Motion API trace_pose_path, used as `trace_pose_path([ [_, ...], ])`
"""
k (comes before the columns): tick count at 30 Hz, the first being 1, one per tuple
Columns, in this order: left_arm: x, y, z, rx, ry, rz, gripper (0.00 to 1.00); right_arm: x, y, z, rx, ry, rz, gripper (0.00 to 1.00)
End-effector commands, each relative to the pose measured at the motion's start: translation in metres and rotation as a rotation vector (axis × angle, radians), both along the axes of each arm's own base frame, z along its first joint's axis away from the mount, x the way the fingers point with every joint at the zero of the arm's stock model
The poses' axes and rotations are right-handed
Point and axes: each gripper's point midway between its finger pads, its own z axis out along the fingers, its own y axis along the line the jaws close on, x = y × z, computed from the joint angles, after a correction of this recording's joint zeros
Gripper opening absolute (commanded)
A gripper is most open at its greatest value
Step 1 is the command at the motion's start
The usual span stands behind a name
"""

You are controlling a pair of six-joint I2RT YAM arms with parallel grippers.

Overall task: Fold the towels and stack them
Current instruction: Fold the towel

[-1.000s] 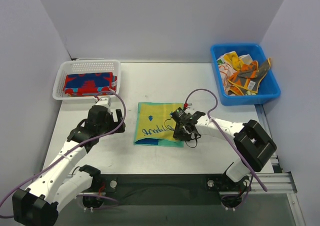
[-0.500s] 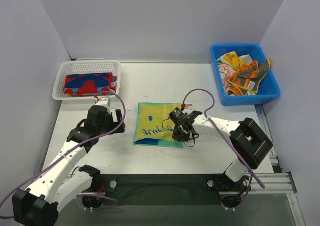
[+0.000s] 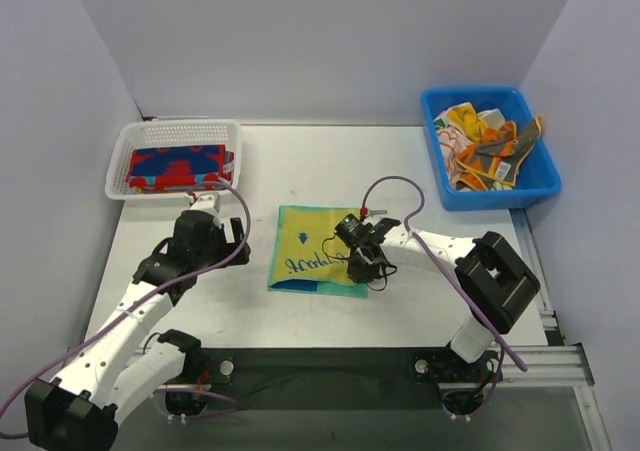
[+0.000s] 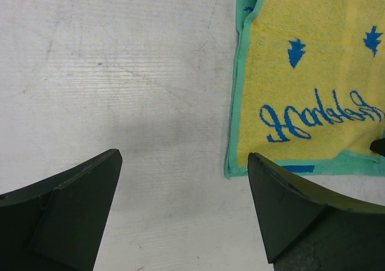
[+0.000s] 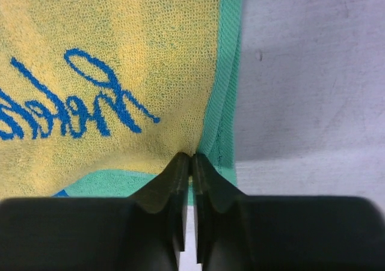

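A red-and-blue towel [image 3: 178, 166] is laid folded in the basket [image 3: 180, 129]. The yellow towel [image 3: 310, 251] is pinched tight at its edge by the right gripper [image 5: 191, 163] — the left gripper [image 4: 185, 163] is held wide open, empty. More towels [image 3: 485, 146] are left in the bin [image 3: 475, 93].

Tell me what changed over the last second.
The right tool slid slightly left at the yellow towel's right edge and closed, pinching that edge. The left tool stayed open beside the towel; the basket and blue bin did not move.
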Motion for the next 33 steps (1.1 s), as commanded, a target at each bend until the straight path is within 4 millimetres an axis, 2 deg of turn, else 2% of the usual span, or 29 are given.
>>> trace_pose_path([
  [1,0.005,-0.001,0.010,-0.015,-0.045,-0.007,0.98,0.000,-0.006,0.005,-0.046,0.000,0.008,0.00],
  [9,0.005,-0.003,0.007,-0.021,-0.034,-0.014,0.97,0.006,-0.006,0.036,-0.058,-0.051,0.069,0.00],
  [13,-0.001,-0.016,-0.003,-0.084,0.024,-0.037,0.97,0.005,-0.006,0.046,-0.053,-0.060,0.091,0.00],
  [17,-0.012,-0.031,-0.023,-0.161,0.119,-0.044,0.98,0.002,-0.008,0.045,-0.056,-0.049,0.108,0.00],
  [22,-0.022,-0.048,-0.041,-0.209,0.199,-0.073,0.96,-0.003,-0.009,0.030,-0.086,0.002,0.138,0.00],
  [30,-0.025,-0.079,-0.059,-0.219,0.252,-0.091,0.84,0.003,-0.002,0.045,-0.055,-0.034,0.173,0.00],
  [31,-0.023,-0.082,-0.062,-0.212,0.259,-0.090,0.77,0.004,0.000,0.049,-0.042,-0.040,0.176,0.00],
  [33,-0.019,-0.087,-0.064,-0.203,0.257,-0.085,0.71,0.003,0.001,0.050,-0.033,-0.040,0.179,0.00],
])
